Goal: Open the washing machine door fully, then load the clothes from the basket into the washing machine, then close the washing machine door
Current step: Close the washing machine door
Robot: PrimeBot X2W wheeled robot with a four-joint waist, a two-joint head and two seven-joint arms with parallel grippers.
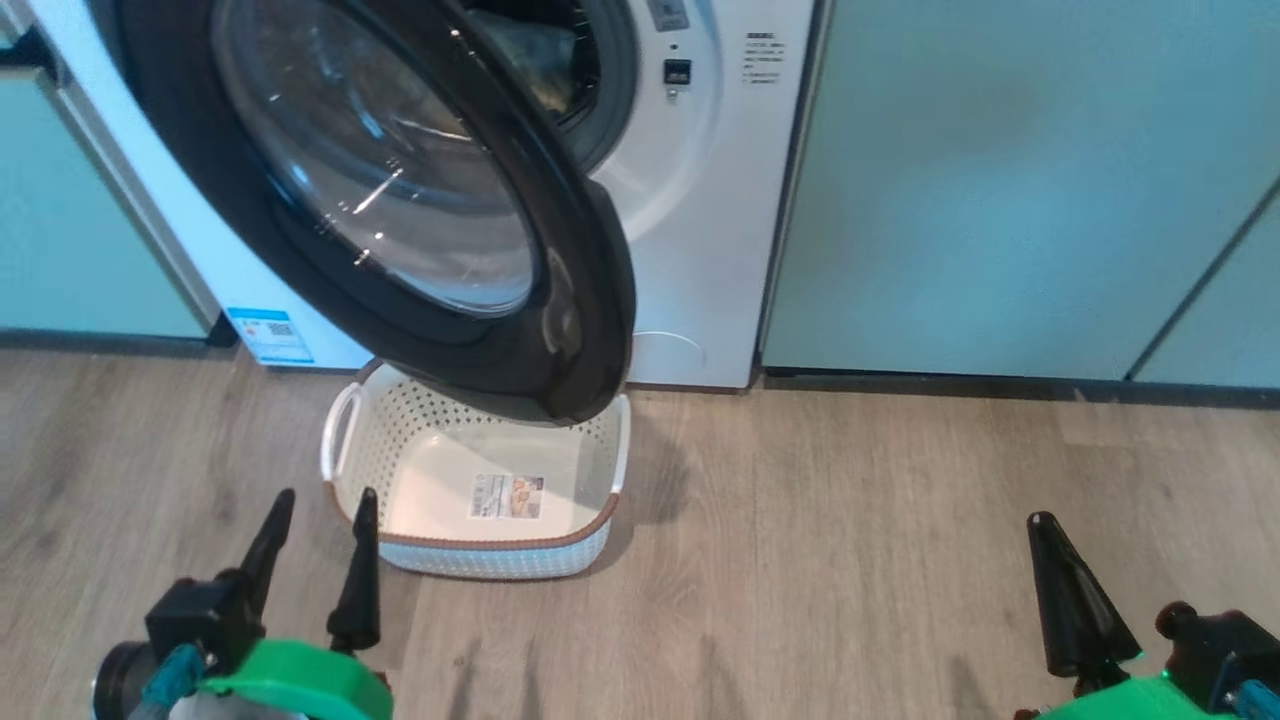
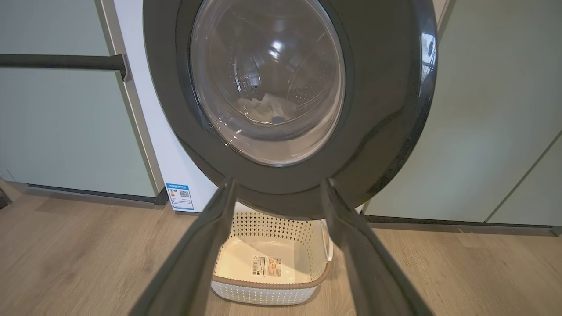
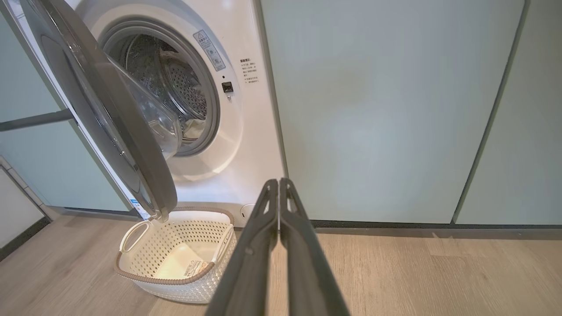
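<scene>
Drum first: the clothes [image 2: 268,109] are inside the washing machine [image 1: 720,200], a pale crumpled heap with a small blue patch low in the drum, seen through the glass from the left wrist view. The basket [image 1: 400,440] sits on the wood floor [image 1: 850,550] right in front of the machine, and its cream floor is bare around one label [image 1: 507,497].

What's in the way: the washing machine door [image 1: 560,300] is swung out partway. In the head view it covers most of the drum mouth, and its lower edge hangs over the far end of the basket. Pale green cabinet panels [image 1: 1000,180] stand on both sides of the washer, and there's a blue sticker [image 1: 270,335] low on its front.

The left gripper [image 1: 325,497] has its jaws spread wide with nothing between them, just beside the basket's near left corner. The right gripper [image 1: 1045,525] has its fingers pressed together on nothing, well off to the right over the floor.

Count: one basket with two white handles, one label, one door, one heap of clothes, two grippers.
</scene>
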